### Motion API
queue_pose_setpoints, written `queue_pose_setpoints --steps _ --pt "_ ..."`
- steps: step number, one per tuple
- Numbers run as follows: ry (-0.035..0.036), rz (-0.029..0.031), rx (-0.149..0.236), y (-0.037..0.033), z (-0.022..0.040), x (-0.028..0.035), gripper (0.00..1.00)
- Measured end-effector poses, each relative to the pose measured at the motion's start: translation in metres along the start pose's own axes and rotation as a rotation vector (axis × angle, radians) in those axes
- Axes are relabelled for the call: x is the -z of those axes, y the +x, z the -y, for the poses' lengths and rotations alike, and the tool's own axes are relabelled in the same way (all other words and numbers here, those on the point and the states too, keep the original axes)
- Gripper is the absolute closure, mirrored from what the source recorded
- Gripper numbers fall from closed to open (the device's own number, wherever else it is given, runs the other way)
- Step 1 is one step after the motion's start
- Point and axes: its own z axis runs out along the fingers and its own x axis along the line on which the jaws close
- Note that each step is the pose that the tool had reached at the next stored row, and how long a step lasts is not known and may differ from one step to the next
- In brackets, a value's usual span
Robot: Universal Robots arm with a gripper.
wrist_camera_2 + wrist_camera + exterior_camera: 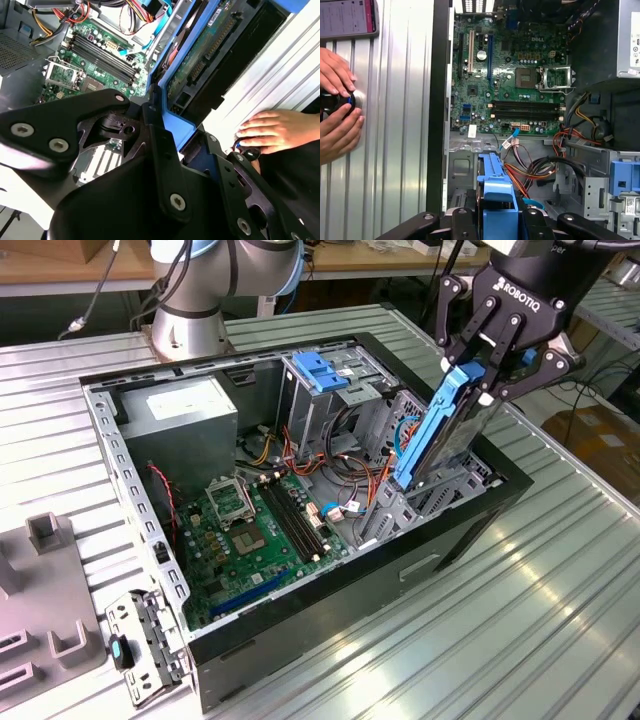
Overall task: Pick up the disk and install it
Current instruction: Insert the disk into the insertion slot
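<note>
**Exterior view: disk (437,430) clamped in gripper (478,375) over the open case**

Grips the disk by its upper end, black fingers (470,335) clamped on it from both sides. Holds it on edge and steeply tilted, blue side rail turned toward the exterior view's left. Lower end down at the metal drive bay (440,495), in the corner of the computer case (330,615) toward the exterior view's right; cannot tell whether touching the bay.

Inside the case: green motherboard (250,530) bare on the floor, grey power-supply box (185,415) in the far corner, tall metal cage with a blue cap (318,370) between that box and the disk. All set on a ribbed metal desk (520,640).

Seen in the first wrist view end-on: blue rail of the disk (497,200) between the fingers (462,225), with orange and red cables (525,175) just beside it. Seen in the second wrist view from below: green circuit-board face of the disk (210,55).

On the desk beside the case, in the first wrist view: a person's hands (337,132) closed round a small dark round object (335,100).
</note>
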Motion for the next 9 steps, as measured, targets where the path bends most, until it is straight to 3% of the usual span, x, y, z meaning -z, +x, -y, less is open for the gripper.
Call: queue_pose_setpoints --steps 9 --pt "0.0001 0.0025 0.000 -0.0040 0.0007 -0.0041 0.63"
